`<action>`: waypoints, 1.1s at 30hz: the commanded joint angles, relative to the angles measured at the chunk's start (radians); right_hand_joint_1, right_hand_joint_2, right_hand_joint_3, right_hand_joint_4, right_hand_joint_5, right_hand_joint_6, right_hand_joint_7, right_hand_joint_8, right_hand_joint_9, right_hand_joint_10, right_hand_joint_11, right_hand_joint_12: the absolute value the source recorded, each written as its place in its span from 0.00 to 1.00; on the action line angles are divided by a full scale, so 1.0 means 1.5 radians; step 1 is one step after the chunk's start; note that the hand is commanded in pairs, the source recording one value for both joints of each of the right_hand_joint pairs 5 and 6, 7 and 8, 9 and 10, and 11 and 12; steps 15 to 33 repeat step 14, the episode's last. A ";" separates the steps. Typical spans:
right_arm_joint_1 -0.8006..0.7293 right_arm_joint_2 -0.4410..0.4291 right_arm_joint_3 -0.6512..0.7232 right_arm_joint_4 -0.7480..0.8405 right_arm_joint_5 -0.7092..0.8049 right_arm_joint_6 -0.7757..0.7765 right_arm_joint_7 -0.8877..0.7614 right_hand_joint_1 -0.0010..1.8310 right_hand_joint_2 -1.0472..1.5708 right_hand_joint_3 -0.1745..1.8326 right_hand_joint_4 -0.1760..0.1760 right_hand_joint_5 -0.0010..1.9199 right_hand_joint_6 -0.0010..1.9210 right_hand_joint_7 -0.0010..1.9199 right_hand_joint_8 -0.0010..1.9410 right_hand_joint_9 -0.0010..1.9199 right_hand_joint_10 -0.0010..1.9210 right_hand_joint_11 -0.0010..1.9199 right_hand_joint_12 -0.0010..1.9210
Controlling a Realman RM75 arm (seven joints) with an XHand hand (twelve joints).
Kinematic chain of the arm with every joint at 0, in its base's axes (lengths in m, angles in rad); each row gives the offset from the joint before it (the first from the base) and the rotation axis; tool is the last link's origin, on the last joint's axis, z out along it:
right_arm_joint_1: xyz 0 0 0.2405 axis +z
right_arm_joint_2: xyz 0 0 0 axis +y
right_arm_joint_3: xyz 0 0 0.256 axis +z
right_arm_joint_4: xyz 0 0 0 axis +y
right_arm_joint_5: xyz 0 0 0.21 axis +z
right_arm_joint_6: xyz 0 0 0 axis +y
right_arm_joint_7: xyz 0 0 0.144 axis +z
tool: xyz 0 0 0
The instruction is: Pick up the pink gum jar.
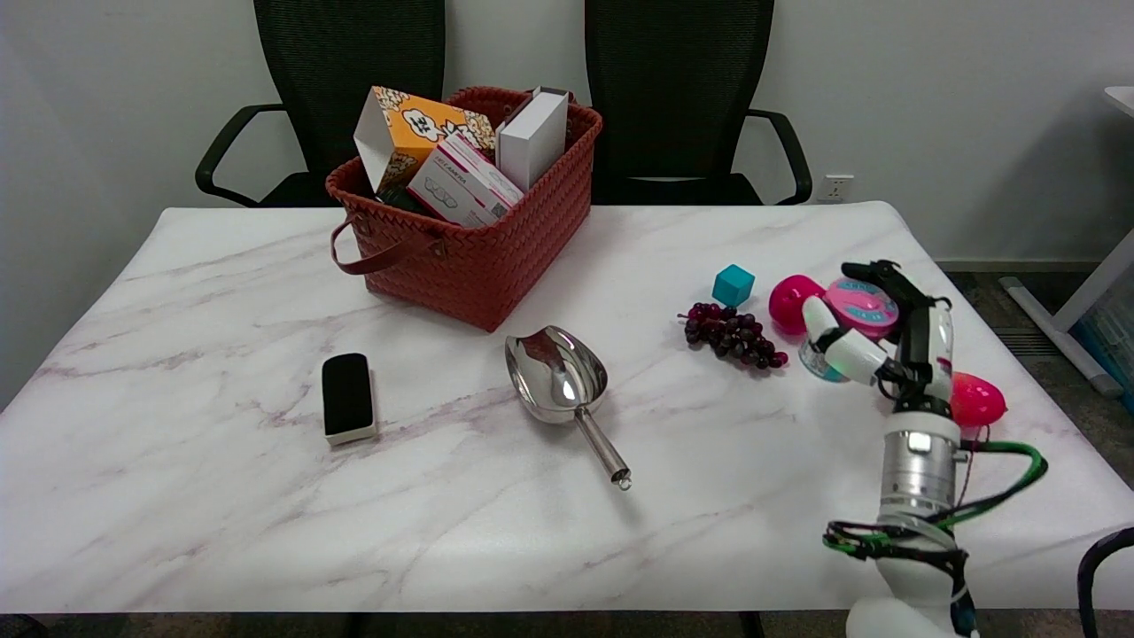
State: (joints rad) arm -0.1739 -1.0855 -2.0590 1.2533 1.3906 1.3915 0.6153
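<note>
The robot hand wraps around the pink gum jar above the bench; grip looks partial, so moving could tip it toward the grapes.

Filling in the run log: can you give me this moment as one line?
phase: holding | right hand: fingers around pink-lidded round gum jar | jar: above white marble table, lift evident | nearby: dark purple grape bunch

Scoop shiny polished metal; basket woven, matt; table smooth marble-look.
</note>
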 commanded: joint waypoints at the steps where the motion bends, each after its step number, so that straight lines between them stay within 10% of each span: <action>1: 0.150 0.037 0.233 0.025 -0.108 -0.398 0.013 0.66 0.93 0.43 0.50 0.43 0.43 0.52 0.52 0.50 0.50 0.44 0.44; 14: 0.444 0.046 0.164 -0.072 -0.111 -0.601 0.043 0.65 0.92 0.35 0.50 0.45 0.45 0.58 0.57 0.56 0.56 0.45 0.45; 33: 0.444 0.046 0.164 -0.072 -0.111 -0.601 0.043 0.65 0.92 0.35 0.50 0.45 0.45 0.58 0.57 0.56 0.56 0.45 0.45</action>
